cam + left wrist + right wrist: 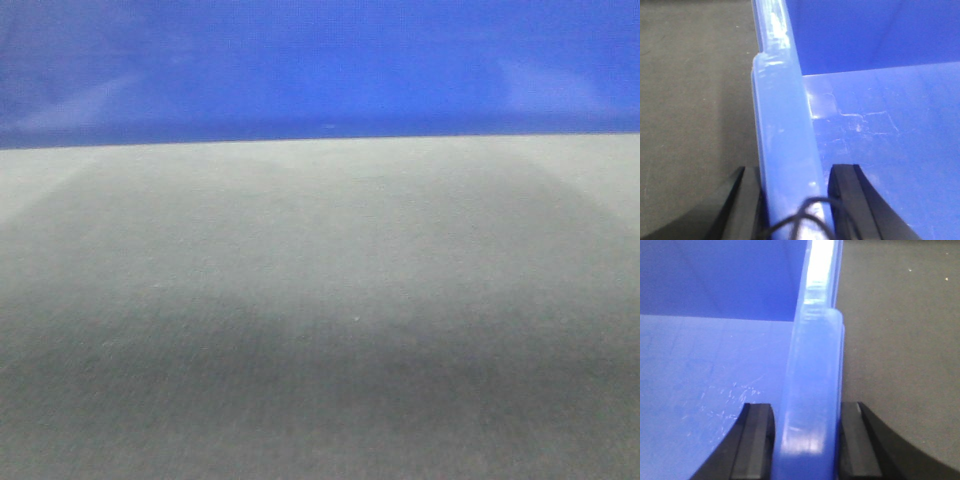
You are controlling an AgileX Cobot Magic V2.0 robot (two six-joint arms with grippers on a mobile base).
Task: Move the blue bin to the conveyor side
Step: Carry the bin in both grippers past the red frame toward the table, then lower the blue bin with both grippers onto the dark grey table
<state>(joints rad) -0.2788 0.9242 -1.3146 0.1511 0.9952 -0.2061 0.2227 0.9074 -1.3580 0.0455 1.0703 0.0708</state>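
Dark grey woven conveyor belt fills the near part of the front view, and the blue bin stands on it at the far side. Its glossy wall spans the picture from the left edge to the right.

The bin sits upright with its open top facing up, and both wrist views look down past the rim onto its scuffed floor. Neither end wall shows in the front view. Since the wall runs right across it, the long axis most likely lies left to right, broadside to the robot.

The left gripper straddles the thick rim on the bin's left side. One black finger is outside over the belt and the other is inside the bin. The right gripper does the same on the right side, with its inner finger over the floor. Each pair looks clenched on the rim, with no gap visible between pad and plastic. A thin black cable loops across the rim at the left gripper.

Gripping opposite sides makes sense, because a tote this wide would tip or twist under one arm, while two matched holds keep it level. Holding the thickened rim rather than the smooth wall gives the fingers a lip to bear against.

Belt shows just outside the rim in both wrist views, so the bin is already on the conveyor surface. How near it is to the belt's edge cannot be told.
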